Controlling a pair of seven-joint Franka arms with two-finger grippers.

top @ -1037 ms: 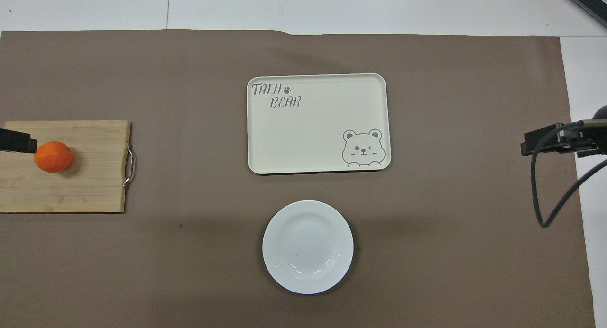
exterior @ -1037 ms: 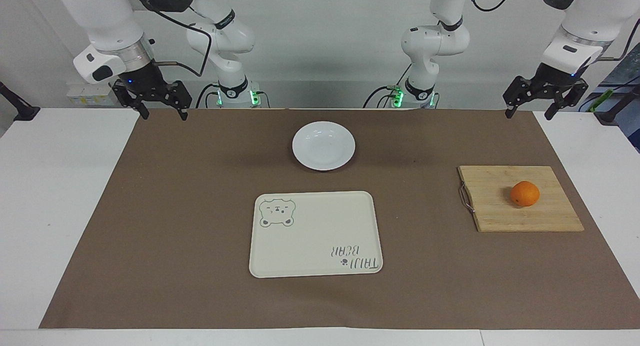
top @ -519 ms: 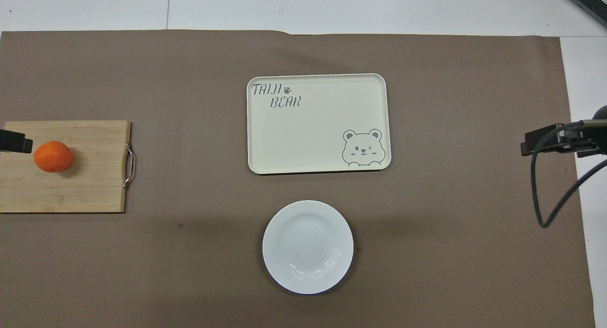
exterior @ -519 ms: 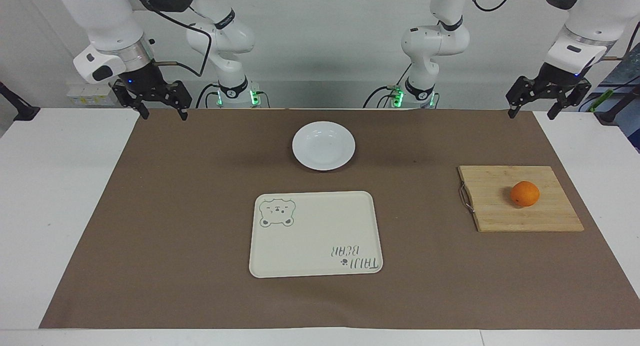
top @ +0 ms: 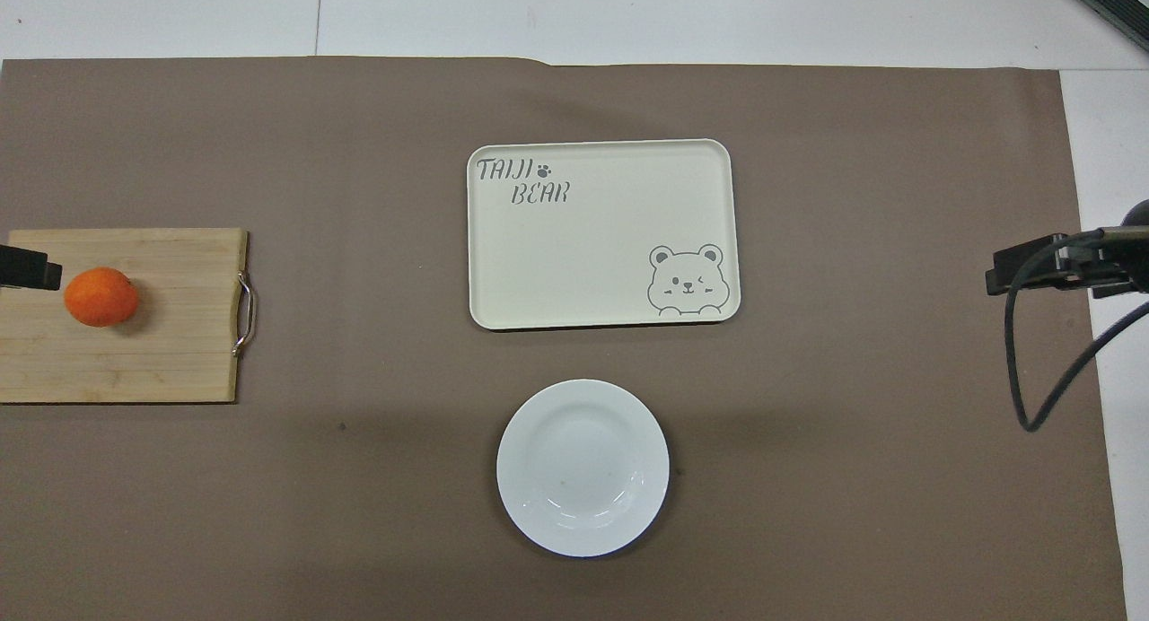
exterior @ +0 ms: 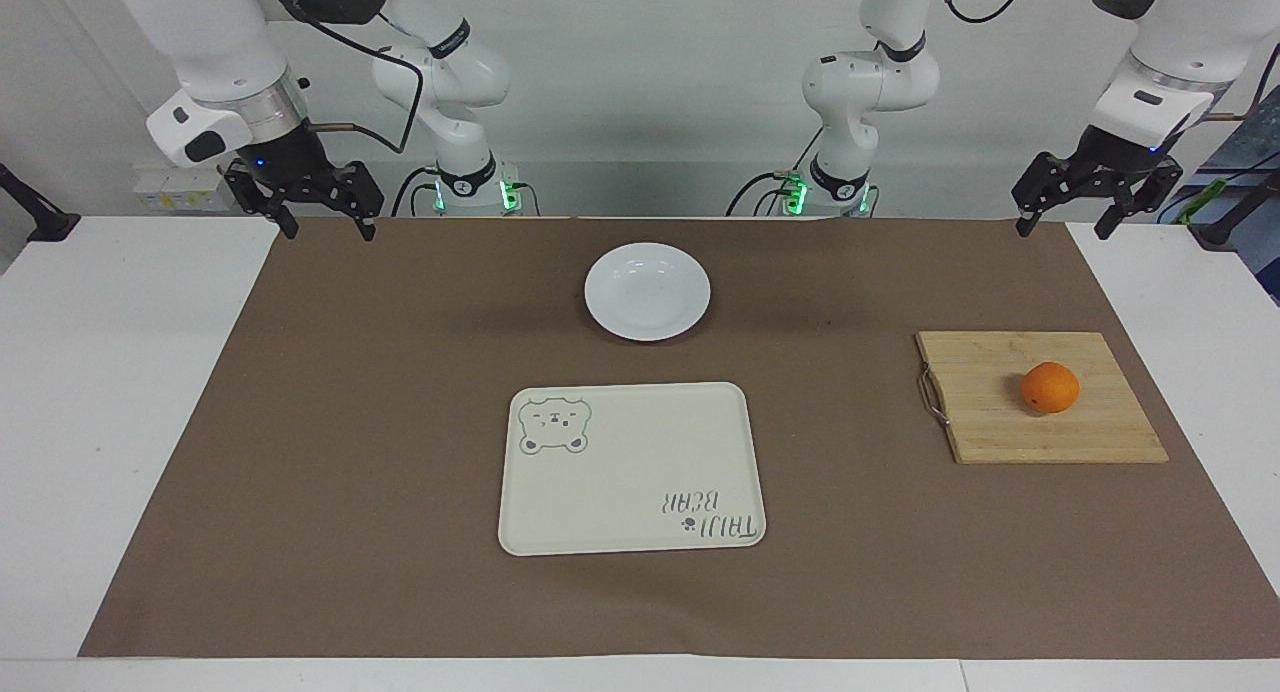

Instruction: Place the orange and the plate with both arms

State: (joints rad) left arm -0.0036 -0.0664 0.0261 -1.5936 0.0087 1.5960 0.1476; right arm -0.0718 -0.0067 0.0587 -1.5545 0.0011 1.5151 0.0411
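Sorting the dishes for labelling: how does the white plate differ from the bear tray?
The plate is round, the tray rectangular. The plate is plain glossy white; the tray is cream with a bear drawing and lettering. The plate is smaller and lies nearer the robots than the tray. Both are empty and lie flat on the brown mat.

A robot lab is shown: two white robot arms [exterior: 450,82] are fixed at the table's [exterior: 120,372] edge, before a bare wall.

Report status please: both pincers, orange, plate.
Left pincer open, right pincer open, both raised near bases, holding nothing. Orange on cutting board. Plate bare. Nothing blocking.
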